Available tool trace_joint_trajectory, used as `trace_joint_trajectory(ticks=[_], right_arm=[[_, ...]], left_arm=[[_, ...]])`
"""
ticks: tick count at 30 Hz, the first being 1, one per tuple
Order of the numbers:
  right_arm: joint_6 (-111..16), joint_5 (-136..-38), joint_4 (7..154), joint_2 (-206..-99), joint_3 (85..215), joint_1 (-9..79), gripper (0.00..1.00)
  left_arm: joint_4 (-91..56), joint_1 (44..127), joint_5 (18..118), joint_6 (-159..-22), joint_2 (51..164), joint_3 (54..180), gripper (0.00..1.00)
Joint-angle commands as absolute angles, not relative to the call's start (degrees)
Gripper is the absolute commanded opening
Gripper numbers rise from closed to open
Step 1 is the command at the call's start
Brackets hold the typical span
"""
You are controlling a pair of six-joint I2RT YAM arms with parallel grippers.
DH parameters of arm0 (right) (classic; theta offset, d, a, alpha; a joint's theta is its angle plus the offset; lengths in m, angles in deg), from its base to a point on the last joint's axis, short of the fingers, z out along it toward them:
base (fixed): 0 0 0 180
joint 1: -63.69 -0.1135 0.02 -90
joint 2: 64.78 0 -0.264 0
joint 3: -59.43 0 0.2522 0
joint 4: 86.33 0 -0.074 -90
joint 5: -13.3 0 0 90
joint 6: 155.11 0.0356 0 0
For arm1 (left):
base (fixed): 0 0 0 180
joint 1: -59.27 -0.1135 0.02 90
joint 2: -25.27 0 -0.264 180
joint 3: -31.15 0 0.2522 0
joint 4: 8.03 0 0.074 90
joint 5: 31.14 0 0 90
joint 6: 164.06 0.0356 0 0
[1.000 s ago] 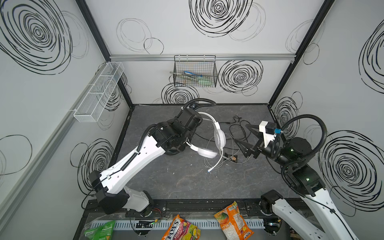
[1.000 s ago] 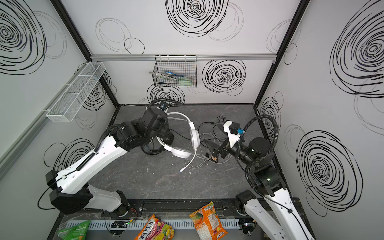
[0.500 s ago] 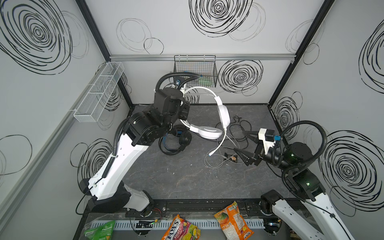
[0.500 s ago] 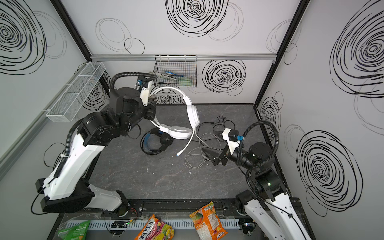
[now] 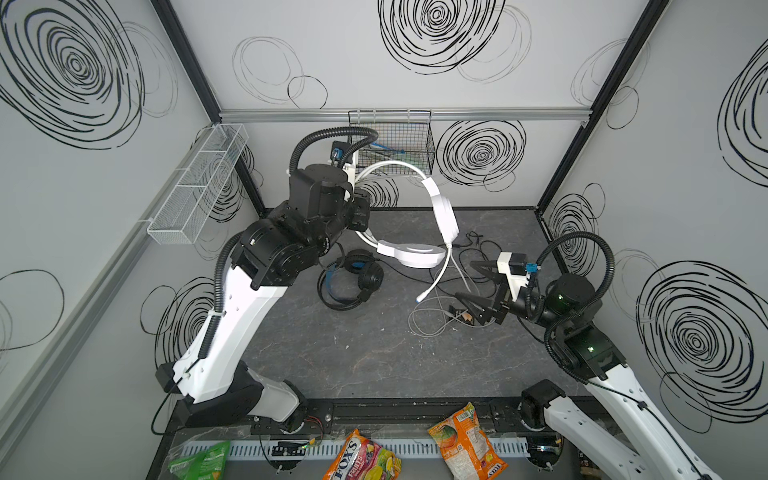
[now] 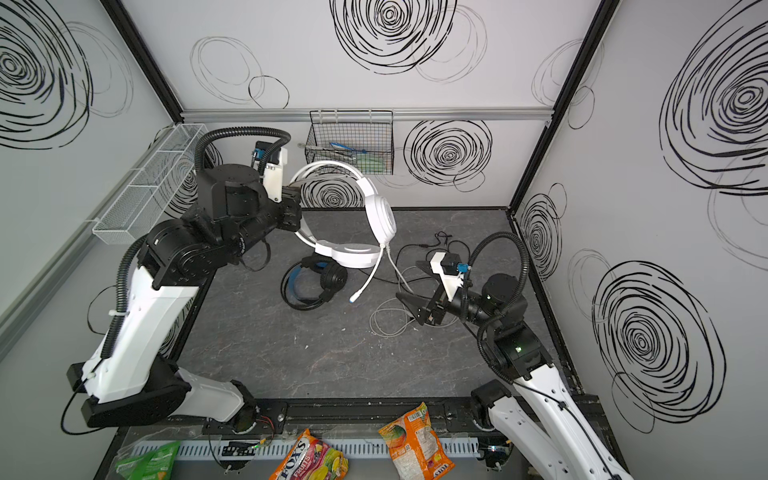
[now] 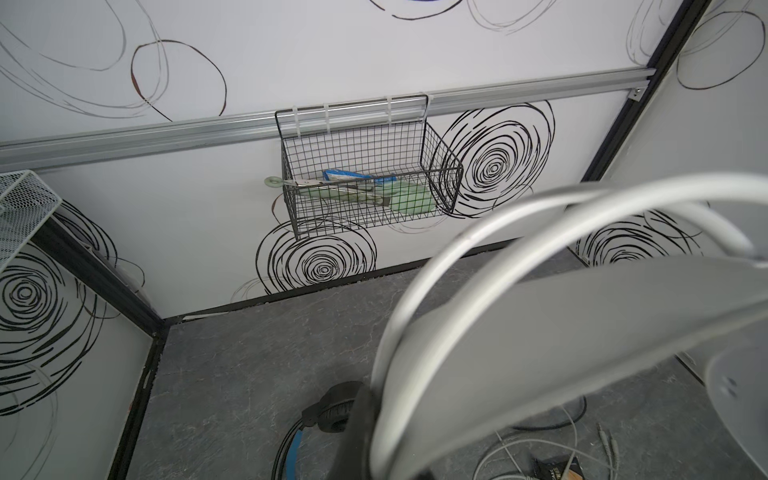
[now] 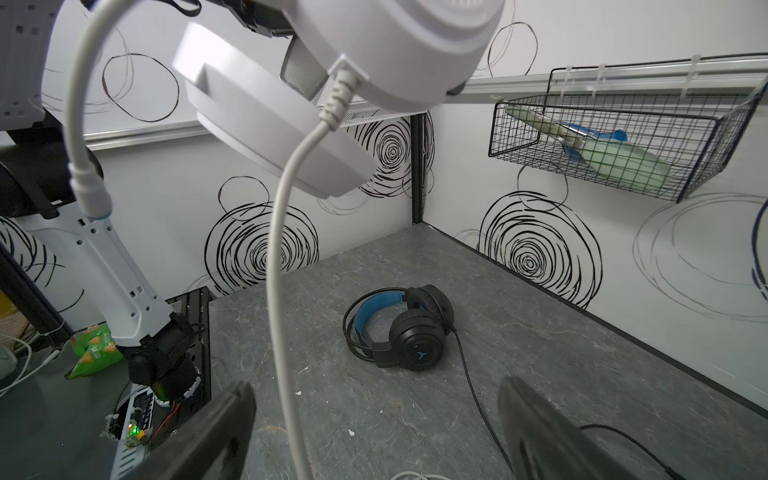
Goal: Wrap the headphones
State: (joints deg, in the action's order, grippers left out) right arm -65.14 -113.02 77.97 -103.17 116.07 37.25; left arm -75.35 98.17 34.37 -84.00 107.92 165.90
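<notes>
Grip: left tool (image 5: 363, 214) clamps white headset (image 5: 409, 254) aloft; right tool (image 5: 464, 279) spread wide.

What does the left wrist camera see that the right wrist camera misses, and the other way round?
Only the left wrist camera: the headband of the white headset, arching close up. Only the right wrist camera: the right fingers spread open, that headset's white cable hanging down, the left arm, a green snack bag. Both: the white headset, the black headset lying on the floor, the hanging wire basket.
</notes>
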Motion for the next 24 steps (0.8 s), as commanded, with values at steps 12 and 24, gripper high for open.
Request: trace_joint_trajectory(ticks=[12, 24], right_arm=[[-63.94, -115.85, 86.30, -103.29, 107.69, 36.06, 0.75], [-62.47, -115.16, 89.19, -103.76, 103.34, 35.93, 0.69]], left_arm=[[-69.95, 94.00, 39.90, -91.27, 104.39, 167.70, 0.00], [-69.00, 91.47, 42.40, -93.41, 103.10, 166.49, 0.00]])
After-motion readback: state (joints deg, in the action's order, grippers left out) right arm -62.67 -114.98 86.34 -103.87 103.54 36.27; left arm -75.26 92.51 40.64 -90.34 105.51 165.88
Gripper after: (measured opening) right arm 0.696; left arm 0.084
